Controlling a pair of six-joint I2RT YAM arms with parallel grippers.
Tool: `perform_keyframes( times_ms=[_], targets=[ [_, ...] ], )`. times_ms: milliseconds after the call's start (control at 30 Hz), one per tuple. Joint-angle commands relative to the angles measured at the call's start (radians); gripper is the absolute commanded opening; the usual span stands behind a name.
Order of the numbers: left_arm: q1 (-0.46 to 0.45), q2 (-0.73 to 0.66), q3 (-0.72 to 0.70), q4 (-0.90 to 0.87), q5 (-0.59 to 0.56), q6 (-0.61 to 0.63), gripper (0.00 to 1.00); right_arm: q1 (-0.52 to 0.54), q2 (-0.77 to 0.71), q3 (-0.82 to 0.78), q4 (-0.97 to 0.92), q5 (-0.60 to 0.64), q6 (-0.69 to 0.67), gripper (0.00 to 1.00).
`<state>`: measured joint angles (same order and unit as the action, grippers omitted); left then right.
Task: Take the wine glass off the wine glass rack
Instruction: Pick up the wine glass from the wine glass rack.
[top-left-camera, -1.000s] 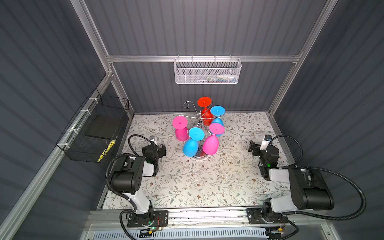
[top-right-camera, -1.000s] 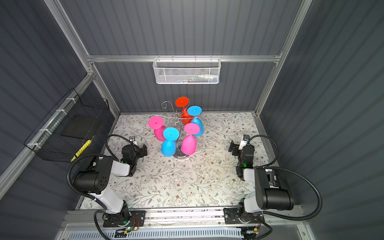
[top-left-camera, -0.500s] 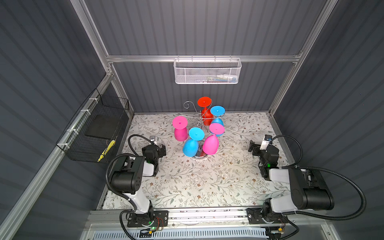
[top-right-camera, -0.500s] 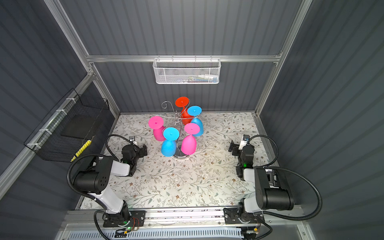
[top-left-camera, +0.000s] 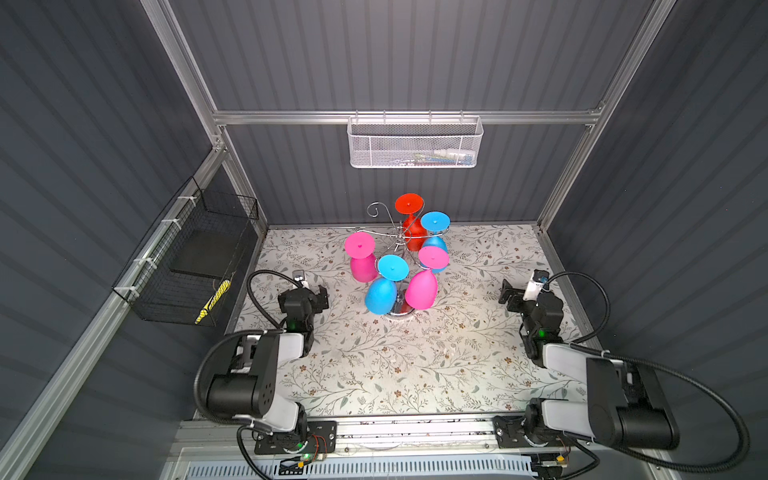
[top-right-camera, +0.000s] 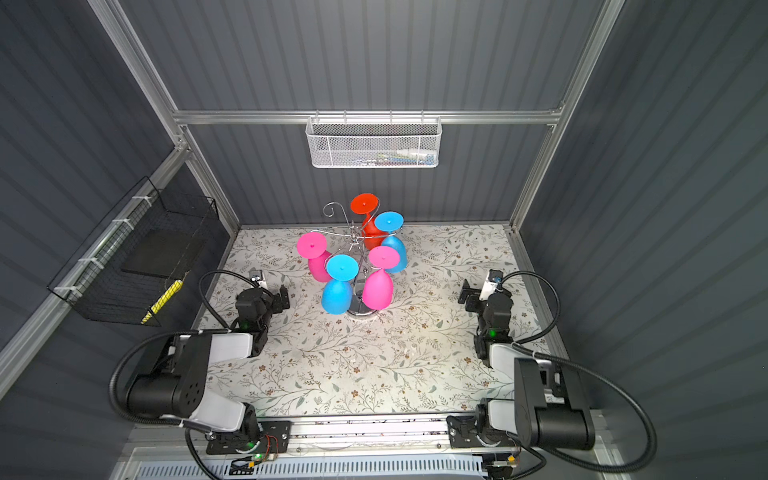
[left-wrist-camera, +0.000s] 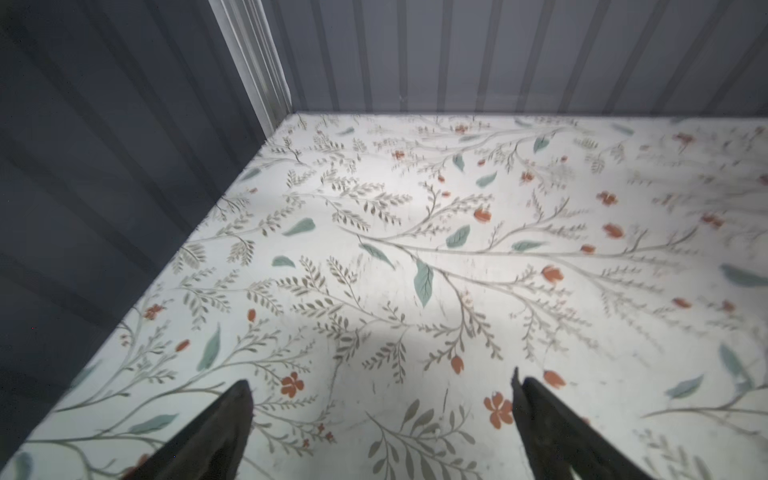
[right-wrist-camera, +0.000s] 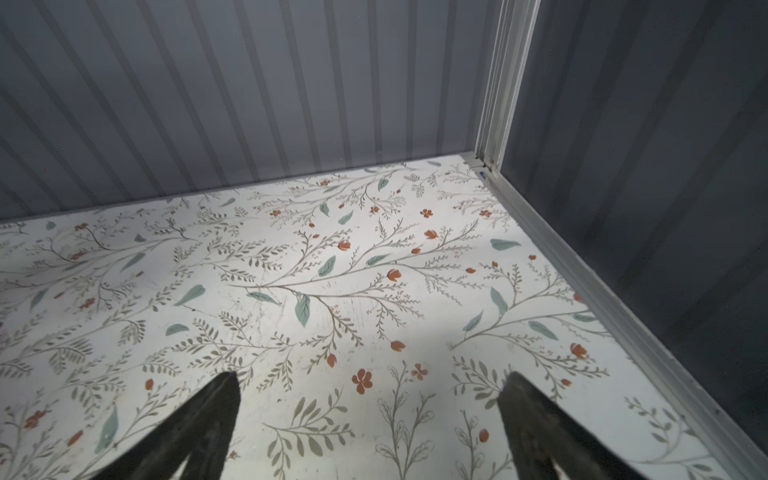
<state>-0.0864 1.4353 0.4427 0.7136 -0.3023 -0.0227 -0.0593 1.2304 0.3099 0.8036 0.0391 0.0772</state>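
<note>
Chrome wine glass rack stands between both end effectors, well apart from each, wine glasses hanging upside down; left end effector and right end effector gape wide, empty, above the worktop.

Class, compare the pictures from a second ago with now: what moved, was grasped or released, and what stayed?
Only both arms moved, raising their grippers slightly. The left gripper and right gripper stay open and empty, apart from the wine glass rack, where five wine glasses still hang.
</note>
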Motion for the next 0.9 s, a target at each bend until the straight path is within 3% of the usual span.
perform_keyframes(
  times_ms=[0,267,467,867],
  targets=[
    [-0.008,-0.147,0.065,-0.254,-0.018,-0.053,1.0,-0.004,-0.165,0.076,-0.265,-0.025,0.05,0.99],
    [-0.007,-0.325,0.31,-0.773,0.004,-0.091,1.0,-0.002,-0.428,0.331,-0.823,-0.103,0.155,0.99],
    [-0.007,-0.415,0.425,-0.922,0.075,-0.157,1.0,-0.002,-0.45,0.539,-1.132,-0.205,0.227,0.99],
    [-0.007,-0.332,0.789,-1.307,0.381,-0.214,1.0,0.0,-0.434,0.72,-1.362,-0.519,0.344,0.99]
  ],
)
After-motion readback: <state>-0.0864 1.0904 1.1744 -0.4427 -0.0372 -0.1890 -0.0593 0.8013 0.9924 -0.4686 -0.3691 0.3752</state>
